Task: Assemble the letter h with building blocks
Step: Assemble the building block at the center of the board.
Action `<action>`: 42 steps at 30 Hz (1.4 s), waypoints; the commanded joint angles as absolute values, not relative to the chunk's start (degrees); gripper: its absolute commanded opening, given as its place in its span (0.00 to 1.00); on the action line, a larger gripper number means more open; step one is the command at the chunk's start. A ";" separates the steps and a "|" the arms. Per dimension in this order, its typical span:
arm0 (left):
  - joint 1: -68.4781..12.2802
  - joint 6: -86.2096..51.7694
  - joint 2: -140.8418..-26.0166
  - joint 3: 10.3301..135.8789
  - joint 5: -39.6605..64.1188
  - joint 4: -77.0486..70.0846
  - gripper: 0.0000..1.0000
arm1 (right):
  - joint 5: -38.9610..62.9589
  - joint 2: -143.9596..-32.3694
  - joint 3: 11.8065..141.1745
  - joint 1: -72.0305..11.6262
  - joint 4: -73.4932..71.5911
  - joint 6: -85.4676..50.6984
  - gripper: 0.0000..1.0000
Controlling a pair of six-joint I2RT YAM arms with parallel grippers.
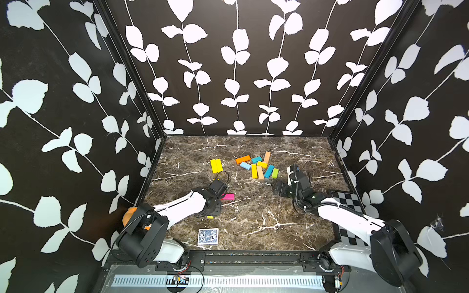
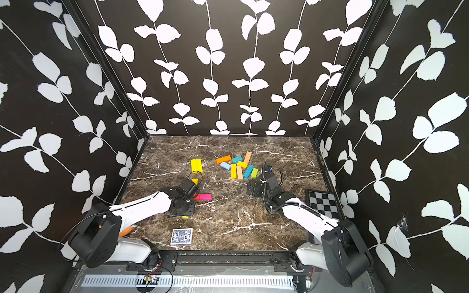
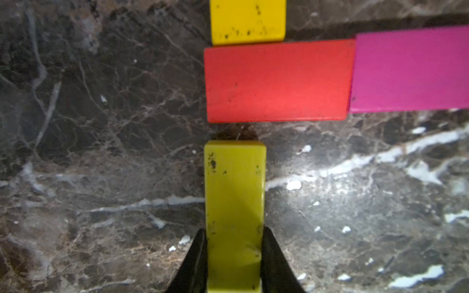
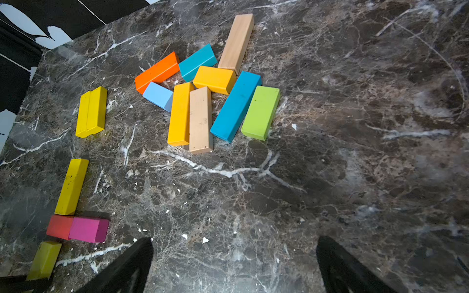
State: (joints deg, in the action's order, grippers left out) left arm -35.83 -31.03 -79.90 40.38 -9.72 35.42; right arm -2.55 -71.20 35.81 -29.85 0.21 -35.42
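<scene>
My left gripper [image 3: 234, 234] is shut on a yellow-green block [image 3: 234, 203] that points at the long side of a red block [image 3: 278, 81], a small gap away. A pink block [image 3: 411, 71] butts the red one end to end. A yellow block [image 3: 247, 20] meets the red block's other side. In both top views the left wrist covers most of this group; the pink block [image 1: 227, 196] [image 2: 205, 196] shows. My right gripper [image 4: 234, 263] [image 1: 277, 188] stands open over bare marble, short of the loose pile of building blocks [image 1: 258, 165].
Two yellow blocks [image 1: 216, 165] lie side by side at the back left. A blue-patterned playing card [image 1: 208, 236] lies near the front edge. A checkerboard plate [image 1: 346, 200] sits by the right wall. Black leaf-patterned walls close in three sides of the marble table [image 1: 253, 223].
</scene>
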 commanded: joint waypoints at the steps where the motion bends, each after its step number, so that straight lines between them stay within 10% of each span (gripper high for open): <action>1: -35.38 -30.94 -79.76 41.92 -10.33 35.59 0.13 | -2.49 -70.13 35.03 -29.38 -1.91 -36.04 0.99; 42: -35.07 -31.95 -80.86 41.46 -9.76 33.66 0.18 | -1.38 -69.61 34.37 -28.26 -2.11 -36.70 0.99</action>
